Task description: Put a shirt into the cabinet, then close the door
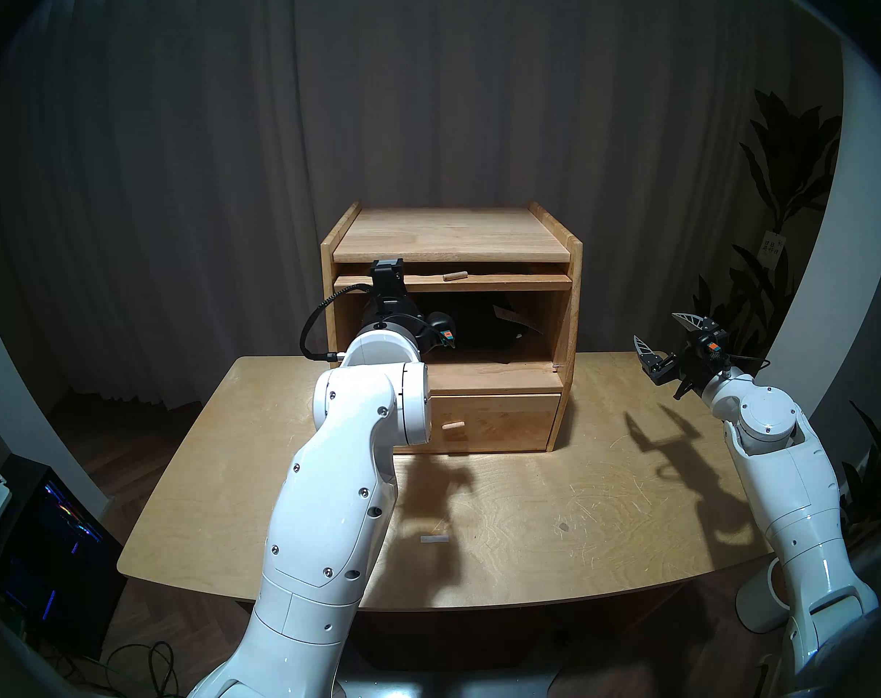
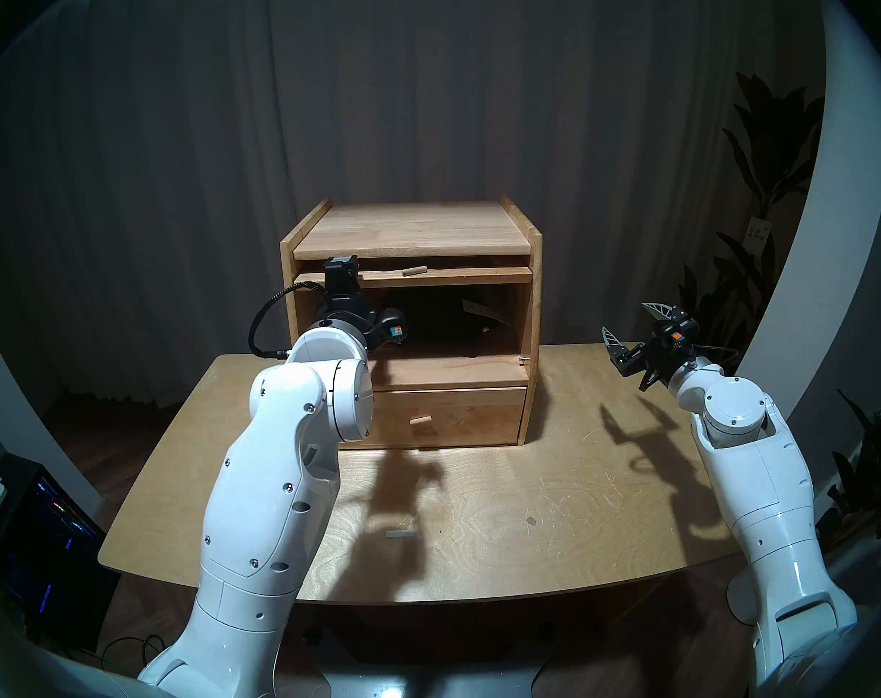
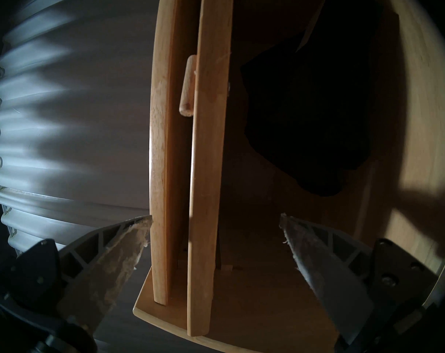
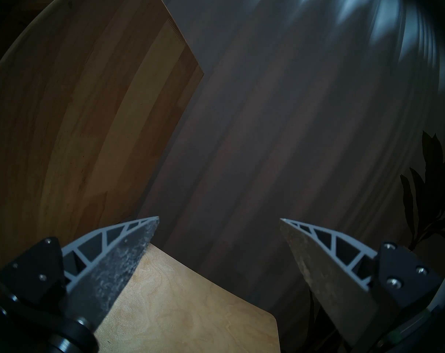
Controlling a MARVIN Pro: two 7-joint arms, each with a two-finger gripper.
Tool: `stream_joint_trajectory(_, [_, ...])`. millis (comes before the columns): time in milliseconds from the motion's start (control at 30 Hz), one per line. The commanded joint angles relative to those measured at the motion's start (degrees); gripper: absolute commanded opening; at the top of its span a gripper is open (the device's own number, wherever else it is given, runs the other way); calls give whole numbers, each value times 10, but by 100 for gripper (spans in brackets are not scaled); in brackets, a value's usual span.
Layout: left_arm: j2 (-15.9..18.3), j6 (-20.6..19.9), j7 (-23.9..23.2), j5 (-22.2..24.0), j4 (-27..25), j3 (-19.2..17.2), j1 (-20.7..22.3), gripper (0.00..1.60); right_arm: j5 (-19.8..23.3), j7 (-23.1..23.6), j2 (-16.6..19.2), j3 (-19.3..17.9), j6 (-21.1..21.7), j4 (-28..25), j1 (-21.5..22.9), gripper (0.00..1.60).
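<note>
Black and soft, the shirt (image 1: 483,324) is lying bundled inside the cabinet (image 1: 453,238). The door (image 3: 208,151) is sitting raised, tucked flat under the top. Its stiff, light panel probably handles best by the peg knob (image 3: 187,86). The left gripper (image 3: 216,222) is gaping empty beside it; the right gripper (image 1: 667,337) is hanging wide apart.

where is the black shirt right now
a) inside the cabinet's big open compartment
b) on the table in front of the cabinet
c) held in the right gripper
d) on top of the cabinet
a: the shirt lies as a dark bundle inside the open compartment of the cabinet, with the door raised and slid in under the top, and the right gripper open and empty off to the side.
</note>
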State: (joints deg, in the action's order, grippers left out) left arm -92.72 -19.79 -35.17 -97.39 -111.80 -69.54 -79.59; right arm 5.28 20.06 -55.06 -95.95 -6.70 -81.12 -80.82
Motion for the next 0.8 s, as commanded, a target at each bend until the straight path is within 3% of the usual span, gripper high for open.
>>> stream_joint_trajectory(0, [-13,1,23,4,22,13,24,160,0,-1,2,-2,-5,-12,5,160])
stream_joint_trajectory(267, [-26,-3,72,10,105,7,62,160,0,-1,2,-1,-5,-12,5,160])
stream_joint_trajectory(767, [-24,-9,107,24,151,-19,89,160,1,-1,3,-1,-5,-12,5,160])
